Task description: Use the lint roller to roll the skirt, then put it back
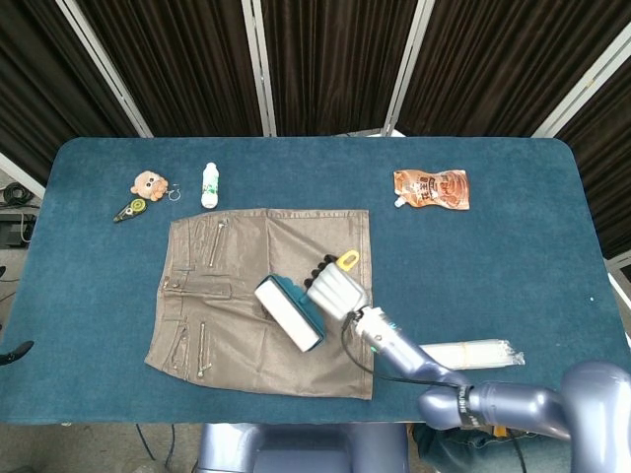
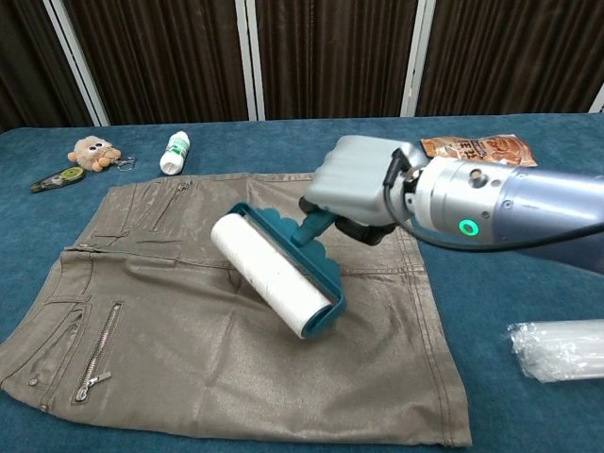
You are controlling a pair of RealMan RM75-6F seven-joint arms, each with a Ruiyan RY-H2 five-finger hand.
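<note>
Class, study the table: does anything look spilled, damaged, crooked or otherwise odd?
Nothing stands out. The skirt lies flat, the right hand holds the lint roller over it, and the small bottle and snack pouch look intact.

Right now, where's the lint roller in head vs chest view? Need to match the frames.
Head view: lint roller at centre, over the skirt, held by the right hand.
Chest view: lint roller just left of centre, over the skirt's middle, right hand up-right of it.
Shared landmark: white bottle beyond the skirt's top-left corner.
</note>
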